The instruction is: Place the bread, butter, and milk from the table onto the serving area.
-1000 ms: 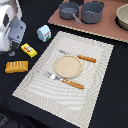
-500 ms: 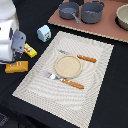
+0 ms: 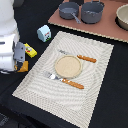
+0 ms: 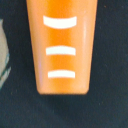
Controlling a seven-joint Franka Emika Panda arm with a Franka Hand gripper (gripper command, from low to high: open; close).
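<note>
I see the serving area with bare striped margins around its plate — knife and fork flank it. The milk and butter sit just off its edge on dark table. The bread fills the wrist view; the gripper's fingers are hidden — they are open.

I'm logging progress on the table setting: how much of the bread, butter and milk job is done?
Nothing is done: the serving area holds only its plate and cutlery. In hand: the arm is low over the bread, which fills the wrist view; no grasp is visible and the jaws cannot be seen. Left: the bread, the butter and the milk, all on the dark table.
</note>
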